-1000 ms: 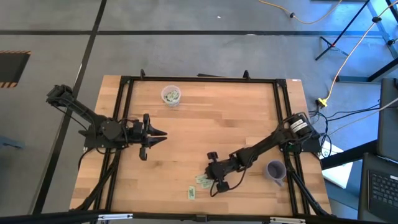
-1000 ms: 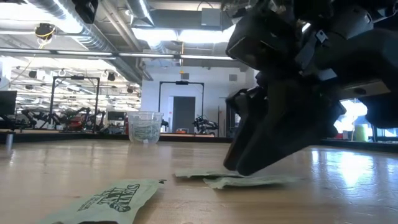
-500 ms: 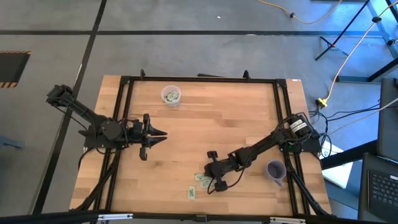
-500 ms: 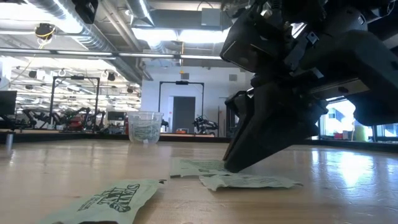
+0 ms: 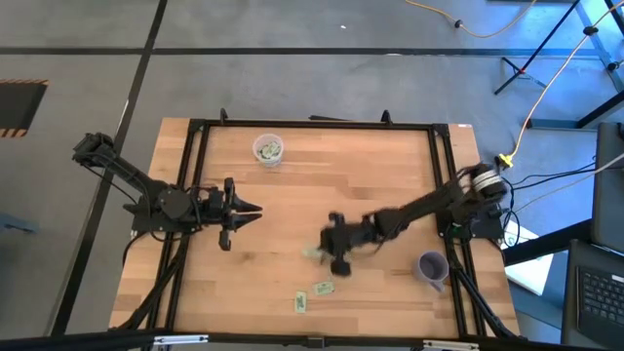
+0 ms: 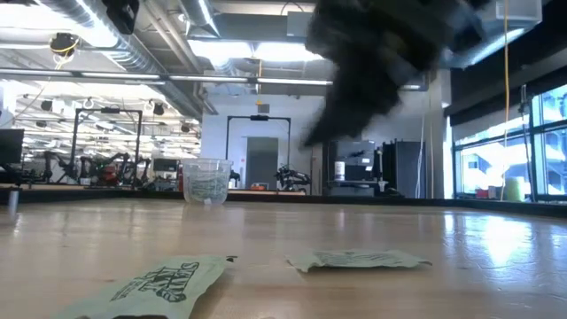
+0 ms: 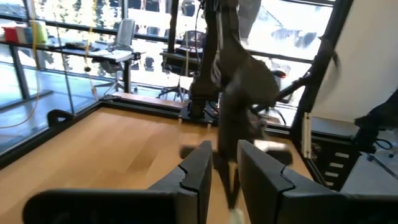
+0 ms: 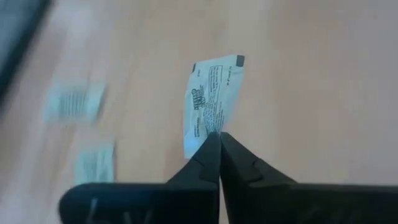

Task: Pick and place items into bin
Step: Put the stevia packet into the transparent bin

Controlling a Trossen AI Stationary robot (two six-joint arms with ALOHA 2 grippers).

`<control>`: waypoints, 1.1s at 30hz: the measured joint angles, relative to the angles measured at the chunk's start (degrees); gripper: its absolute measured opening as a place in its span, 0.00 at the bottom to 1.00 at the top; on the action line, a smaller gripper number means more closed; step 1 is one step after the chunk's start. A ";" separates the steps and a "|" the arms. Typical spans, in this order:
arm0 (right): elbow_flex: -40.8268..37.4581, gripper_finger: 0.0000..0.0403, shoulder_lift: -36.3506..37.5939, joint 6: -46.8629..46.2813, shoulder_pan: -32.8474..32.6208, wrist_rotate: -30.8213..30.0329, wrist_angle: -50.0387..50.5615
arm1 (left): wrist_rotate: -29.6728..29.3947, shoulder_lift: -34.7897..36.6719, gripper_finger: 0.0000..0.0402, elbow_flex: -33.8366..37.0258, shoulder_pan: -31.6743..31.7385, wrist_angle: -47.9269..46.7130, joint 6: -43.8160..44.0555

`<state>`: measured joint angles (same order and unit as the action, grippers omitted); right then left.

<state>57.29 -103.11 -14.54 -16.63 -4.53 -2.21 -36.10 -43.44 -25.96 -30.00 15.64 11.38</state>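
Packet (image 8: 211,102) hangs pinched by one edge between my right gripper's (image 8: 217,138) pressed-together fingers, lifted clear of the wooden table (image 5: 380,175) near its middle. In the high view my right gripper (image 5: 330,252) shows the pale green packet (image 5: 312,253) at its tip. Two more packets lie on the boards below it, toward the near edge: one (image 5: 323,288) just beside the other (image 5: 299,303). The bin (image 5: 268,149), a clear cup already holding packets, stands well apart at the table's far side, with open wood between it and my gripper. A purple cup (image 5: 431,266) sits near the right edge. My left gripper (image 5: 252,211) waits over the left side, fingers slightly spread. The held packet carries dark print, too small to read.
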 joint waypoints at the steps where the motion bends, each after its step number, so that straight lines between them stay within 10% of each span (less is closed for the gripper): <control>1: 0.16 0.01 1.79 -1.78 1.60 -0.05 0.22 | -0.47 0.00 0.18 0.00 0.00 0.02 0.00; 14: 15.40 0.00 11.96 7.40 25.30 1.13 13.70 | -8.04 0.00 0.18 -0.02 0.00 0.94 -0.02; 33: 53.38 0.00 -21.82 21.33 38.95 15.27 22.31 | -18.07 -0.04 0.18 -0.02 0.00 0.85 0.02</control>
<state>110.67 -124.93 6.80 22.33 10.75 20.09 -54.18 -43.48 -25.98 -30.00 16.49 11.40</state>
